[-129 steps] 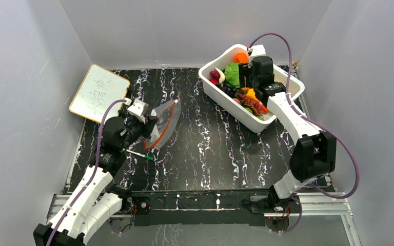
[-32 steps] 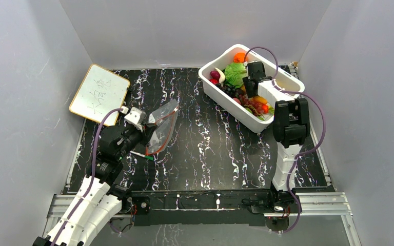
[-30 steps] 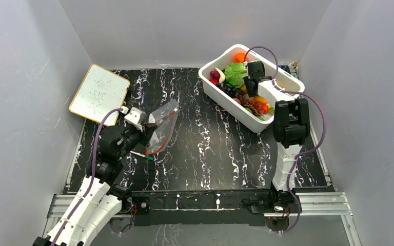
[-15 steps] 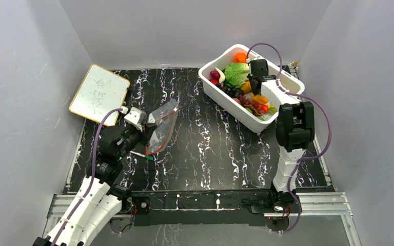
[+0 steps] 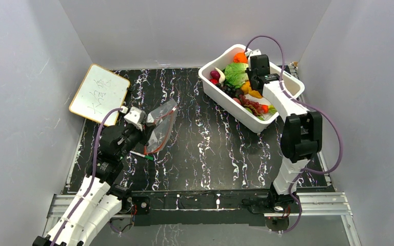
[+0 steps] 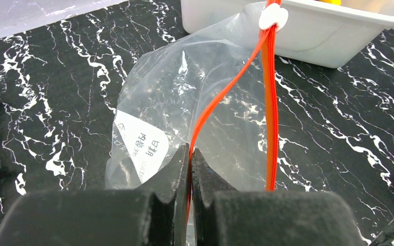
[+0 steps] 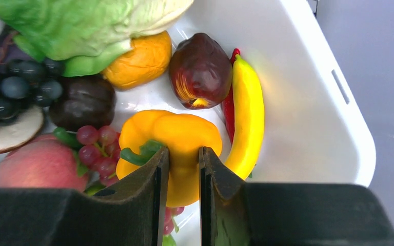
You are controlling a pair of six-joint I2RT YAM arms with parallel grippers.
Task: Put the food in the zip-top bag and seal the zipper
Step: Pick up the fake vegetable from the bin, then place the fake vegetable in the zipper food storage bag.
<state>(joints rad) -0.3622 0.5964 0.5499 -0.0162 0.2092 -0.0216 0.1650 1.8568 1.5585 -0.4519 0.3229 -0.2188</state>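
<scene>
So at this point the left gripper (image 6: 190, 154) had its jaws pressed tight together, pinching one side of the red-orange zipper (image 6: 271, 102). That was propping the clear zip-top bag (image 6: 184, 97) up on the left side of the table (image 5: 210, 148). The zipper's little white slider (image 6: 273, 18) sat at the far end of the strip. The right gripper (image 7: 183, 154) was over at the far right, down in the white tub (image 7: 318, 102), clamped on a yellow pepper (image 7: 174, 130) right by its green stem. The rest of the food (image 5: 238, 82) was all in that tub, well apart from the bag, with a banana (image 7: 249, 123) just right of the pepper and lettuce (image 7: 72, 25) beyond it. A whiteboard (image 5: 98, 93) leaned at the far left, and a green-and-white pen (image 5: 142, 154) lay near the left gripper.
</scene>
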